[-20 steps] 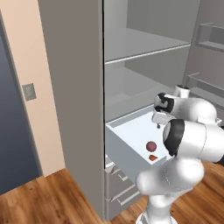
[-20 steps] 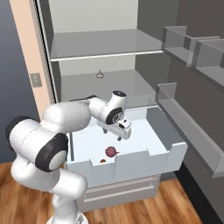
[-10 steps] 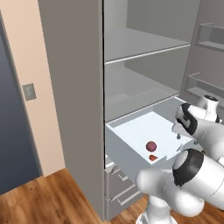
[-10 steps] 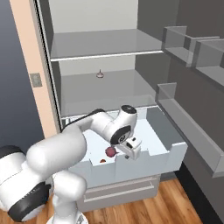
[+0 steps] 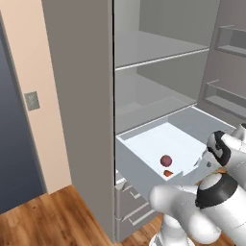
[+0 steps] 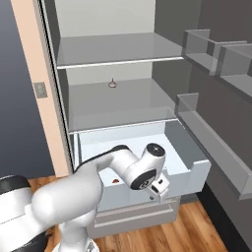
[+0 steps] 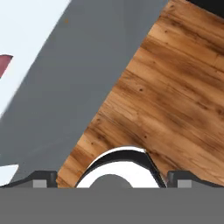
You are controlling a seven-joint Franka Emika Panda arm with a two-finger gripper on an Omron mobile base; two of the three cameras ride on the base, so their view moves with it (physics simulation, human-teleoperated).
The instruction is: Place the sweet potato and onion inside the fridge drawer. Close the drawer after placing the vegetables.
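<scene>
A grey drawer wall runs diagonally across the frame, its white floor at the upper left. At the left edge sits a sliver of reddish-purple — the onion. Wood floor fills the right side. Two dark fingertips stand wide apart at the bottom — nothing between them.

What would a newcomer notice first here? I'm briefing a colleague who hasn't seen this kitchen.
The open fridge, with the fridge drawer pulled far out below its shelves. On the drawer's white floor lie the onion and, right beside it, the sweet potato. The white arm curls over the drawer's front wall, its gripper open and empty above the wooden floor.
</scene>
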